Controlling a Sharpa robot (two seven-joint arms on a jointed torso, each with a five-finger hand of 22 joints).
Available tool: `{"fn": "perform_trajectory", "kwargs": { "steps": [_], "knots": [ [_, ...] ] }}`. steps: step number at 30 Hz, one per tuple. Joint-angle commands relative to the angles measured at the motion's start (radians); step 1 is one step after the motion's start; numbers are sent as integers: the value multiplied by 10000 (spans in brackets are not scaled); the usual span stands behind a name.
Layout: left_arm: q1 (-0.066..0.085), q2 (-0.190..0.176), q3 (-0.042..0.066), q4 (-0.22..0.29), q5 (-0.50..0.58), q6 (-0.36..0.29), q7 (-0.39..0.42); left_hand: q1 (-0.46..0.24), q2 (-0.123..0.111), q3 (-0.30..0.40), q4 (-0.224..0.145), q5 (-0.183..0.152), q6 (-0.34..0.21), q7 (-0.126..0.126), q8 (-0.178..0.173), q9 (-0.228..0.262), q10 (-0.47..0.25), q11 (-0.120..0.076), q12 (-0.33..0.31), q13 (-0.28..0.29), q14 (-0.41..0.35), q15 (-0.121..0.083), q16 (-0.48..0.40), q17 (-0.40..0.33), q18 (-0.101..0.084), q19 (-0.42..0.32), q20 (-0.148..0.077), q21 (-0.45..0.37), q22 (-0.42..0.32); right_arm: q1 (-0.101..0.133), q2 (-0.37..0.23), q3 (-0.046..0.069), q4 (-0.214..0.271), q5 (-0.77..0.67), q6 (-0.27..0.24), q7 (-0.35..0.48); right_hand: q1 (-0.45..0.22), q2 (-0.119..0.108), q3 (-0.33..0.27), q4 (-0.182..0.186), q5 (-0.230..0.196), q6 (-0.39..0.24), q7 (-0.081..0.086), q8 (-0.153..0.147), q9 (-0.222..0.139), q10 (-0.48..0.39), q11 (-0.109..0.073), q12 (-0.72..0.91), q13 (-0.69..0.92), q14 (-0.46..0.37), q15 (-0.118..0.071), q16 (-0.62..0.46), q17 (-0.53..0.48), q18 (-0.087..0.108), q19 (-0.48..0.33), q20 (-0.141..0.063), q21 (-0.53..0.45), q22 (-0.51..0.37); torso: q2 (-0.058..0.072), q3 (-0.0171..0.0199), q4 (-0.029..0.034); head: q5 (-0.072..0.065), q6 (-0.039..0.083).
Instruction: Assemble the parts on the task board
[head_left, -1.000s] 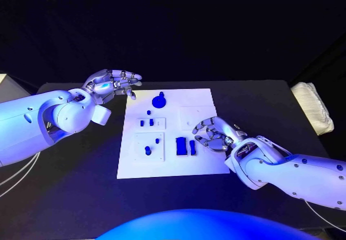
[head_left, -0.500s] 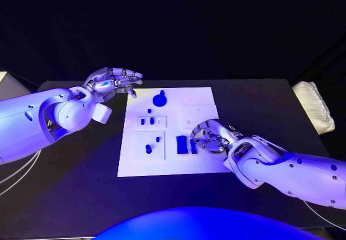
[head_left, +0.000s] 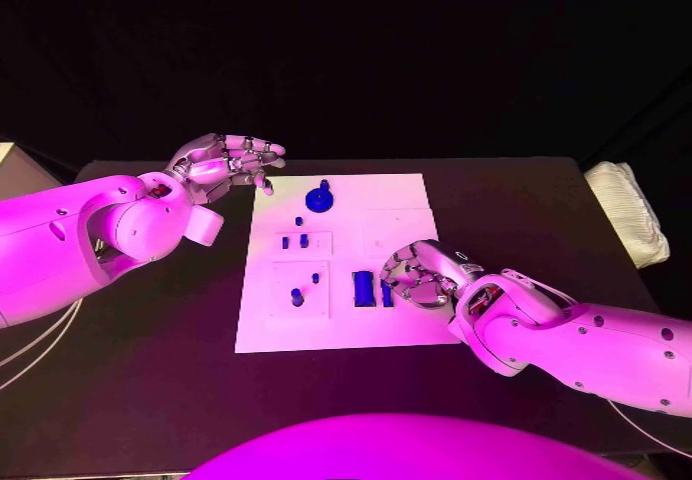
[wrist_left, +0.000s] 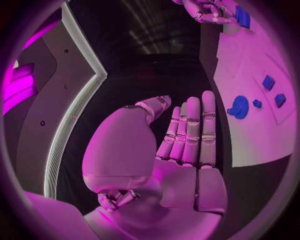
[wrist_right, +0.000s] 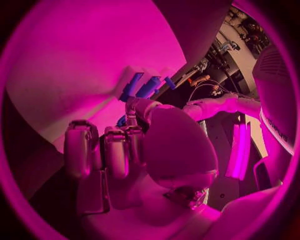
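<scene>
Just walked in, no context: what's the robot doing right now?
It is working on the white task board in the middle of the black table. The right hand hovers well above the board's right side, fingers curled above the upright blue parts; whether it grips one I cannot tell. The left hand hovers open off the board's far left corner, holding nothing. A round blue part and several small ones sit elsewhere on the board.

black table (head_left: 173, 400) | white task board (head_left: 397, 205) at middle | pale folded cloth (head_left: 632, 215) at right edge
</scene>
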Motion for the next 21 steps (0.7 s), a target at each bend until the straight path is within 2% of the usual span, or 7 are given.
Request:
{"fn": "perform_trajectory", "kwargs": {
  "steps": [1, 9, 13, 17, 21],
  "knots": [
    [3, -2, 4, 23, -6, 162, 72, 50, 32, 46, -10, 52, -79, 214, 33, -14, -75, 23, 64, -9, -51, 22, 10, 2, 151, 59, -6, -38, -9, -30, -2, -27, -59, -244, 335, -219, -13, 88, 27, -5, 44, 73, 5, 46, 22, 695, -88, 42, 2265, 1037, -39, 23, 2617, 44, 755, 10, 44, 2169, 1, 3, 8, 1, 2],
    [3, -5, 3, 22, -6, 160, 70, 50, 32, 46, -10, 52, -79, 214, 33, -14, -75, 23, 64, -9, -51, 22, 10, 2, 151, 59, -6, -38, -9, -37, 23, -28, -91, -271, 256, -152, 5, 95, 37, -46, 50, 89, -7, 70, 37, 700, -99, 51, 2268, 1039, -50, 28, 2623, 42, 758, 1, 59, 2173, 6, 9, 0, 0, 8],
    [3, -7, 3, 27, -6, 166, 68, 50, 32, 46, -10, 52, -79, 214, 33, -14, -75, 23, 64, -9, -51, 22, 10, 2, 151, 59, -6, -38, -9, -45, 32, -30, -111, -282, 59, -99, 12, 16, 9, -138, 21, 64, -4, 85, 53, 686, -104, 13, 2252, 1033, -63, 10, 2602, 54, 747, -15, -9, 2156, 5, 1, -5, 4, 9],
    [3, -10, 3, 30, -6, 164, 66, 50, 32, 46, -10, 52, -79, 214, 33, -14, -75, 23, 64, -9, -51, 22, 10, 2, 151, 59, -6, -38, -9, -51, 40, -31, -129, -391, -122, -92, 11, -166, -48, -295, -56, -7, 35, 60, 47, 666, -74, -27, 2236, 1031, -49, 3, 2593, 60, 738, -22, -58, 2144, 6, 5, 0, 3, 5],
    [3, -11, 3, 28, -6, 162, 70, 50, 32, 46, -10, 52, -79, 214, 33, -14, -75, 23, 64, -9, -51, 22, 10, 2, 151, 59, -6, -38, -9, -54, 39, -31, -134, -499, -220, -93, 10, -214, -62, -335, -101, -5, 44, 59, 44, 658, -68, -43, 2229, 1028, -44, -5, 2585, 61, 736, -21, -68, 2142, -1, 5, 5, -6, 9]
  ]
}}
